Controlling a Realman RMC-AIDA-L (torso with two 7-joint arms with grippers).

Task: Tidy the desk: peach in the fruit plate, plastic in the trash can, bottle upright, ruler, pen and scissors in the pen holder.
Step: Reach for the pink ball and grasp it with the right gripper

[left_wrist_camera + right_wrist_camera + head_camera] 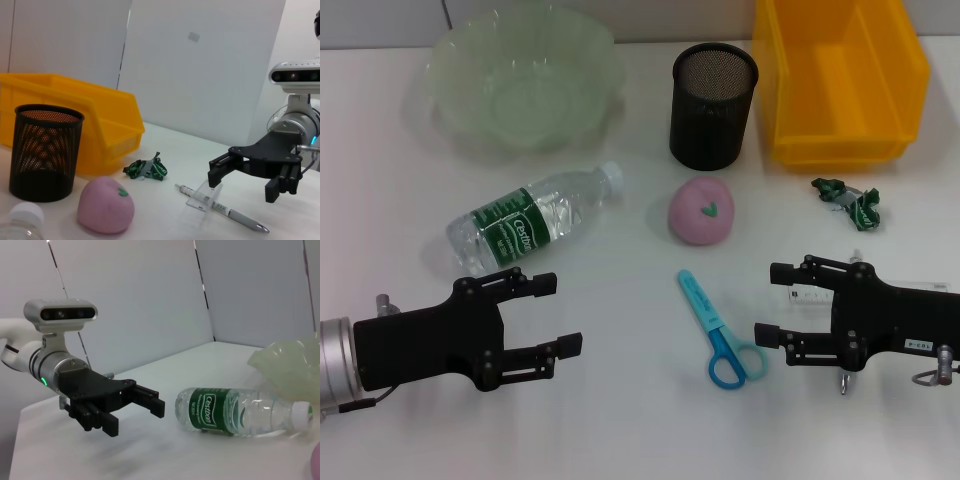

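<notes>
Clear plastic water bottle (pixel 533 217) lies just ahead of your left gripper (pixel 553 315), fingers apart; right gripper (pixel 768 303), also spread, flanks blue-handled scissors (pixel 718 330).

Probably a lab or office test bench, white desk (pixel 620 420), plain grey partition panels (pixel 200 65) behind

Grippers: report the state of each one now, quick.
Left gripper: open, holding nothing, near the lying bottle.
Right gripper: open, holding nothing, above the pen and ruler.
</notes>
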